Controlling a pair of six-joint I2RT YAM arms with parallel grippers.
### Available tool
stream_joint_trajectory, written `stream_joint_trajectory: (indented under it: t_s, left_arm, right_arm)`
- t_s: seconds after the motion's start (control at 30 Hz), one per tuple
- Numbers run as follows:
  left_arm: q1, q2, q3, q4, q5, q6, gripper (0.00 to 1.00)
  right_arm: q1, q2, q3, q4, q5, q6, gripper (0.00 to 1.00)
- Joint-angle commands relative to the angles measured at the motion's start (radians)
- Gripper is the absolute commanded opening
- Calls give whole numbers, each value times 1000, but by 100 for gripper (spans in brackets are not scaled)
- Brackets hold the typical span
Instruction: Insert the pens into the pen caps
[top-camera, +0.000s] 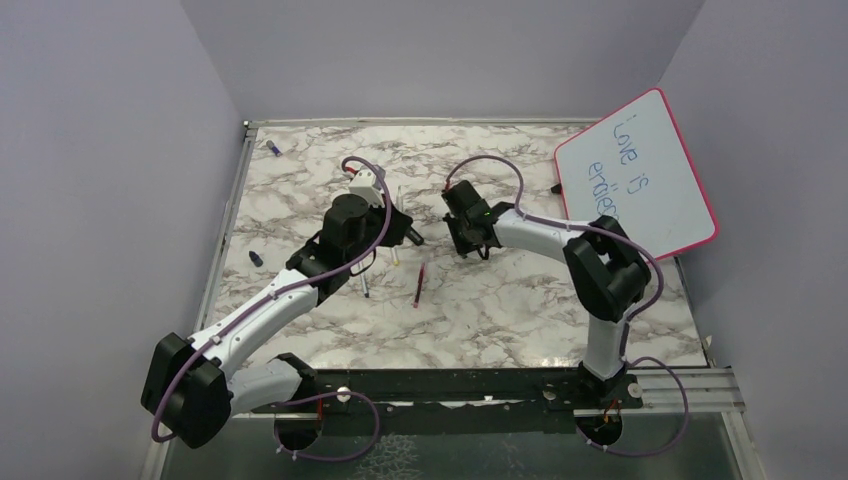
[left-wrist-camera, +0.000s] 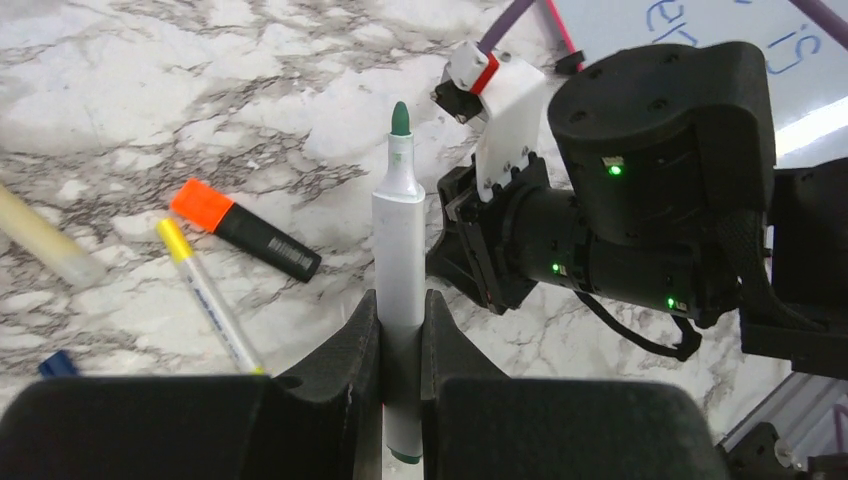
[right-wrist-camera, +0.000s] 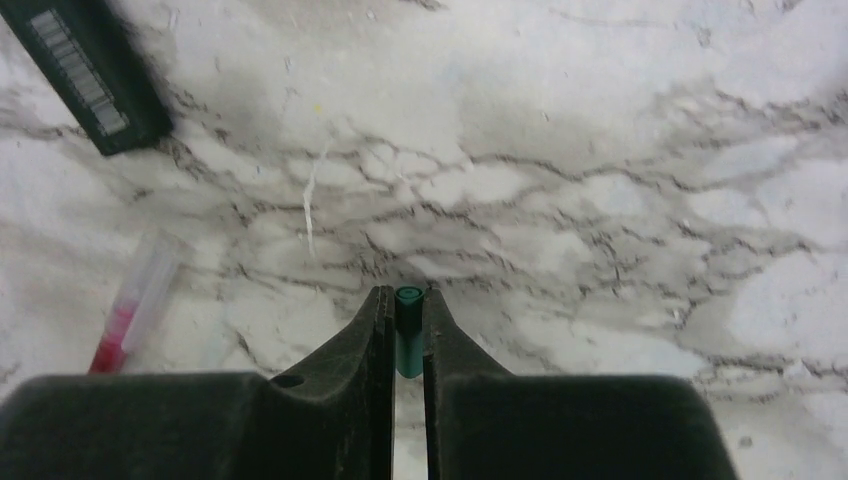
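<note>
Both end effectors clenched: one on a pen, one on a cap.
At the centre of the left wrist view, the left end effector (left-wrist-camera: 401, 318) grasps a white green-tipped pen (left-wrist-camera: 398, 230), its tip pointing to the top of the frame. At lower centre of the right wrist view, the right end effector (right-wrist-camera: 405, 305) pinches a green cap (right-wrist-camera: 407, 338) over the marble surface (right-wrist-camera: 600, 150). A black highlighter (left-wrist-camera: 250, 235) and a yellow-tipped pen (left-wrist-camera: 208, 295) lie at left.

left wrist: green-tipped pen (left-wrist-camera: 399, 240) showed you its lower barrel between the left gripper's fingers; pale yellow pen (left-wrist-camera: 45, 240) ran off the picture's edge | right wrist: green cap (right-wrist-camera: 407, 325) showed you only its top; red pen (right-wrist-camera: 128, 312) was blurred; black highlighter (right-wrist-camera: 85, 70) was cropped at the corner
</note>
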Motion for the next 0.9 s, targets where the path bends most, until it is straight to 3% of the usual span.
stream_joint_trajectory:
  t_s: [0.0,0.23,0.5,0.7,0.87]
  left_arm:
    - [5,12,-36,157,133,-59,0]
    - [-3,63,-30,264,326,-71,0]
    - [-118,85,9,286,406,12,0]
    - [-162,95,11,339,478,22,0]
    - [-168,86,1,381,487,-2,0]
  right_arm:
    - [4,-181,-97,145,37,47,8]
    - [2,-497,-262,380,19,99,9]
    - [2,-769,-354,599,-66,212,9]
    - [2,-878,-383,698,-109,277,10]
    - [2,-900,-367,669,-163,289,10]
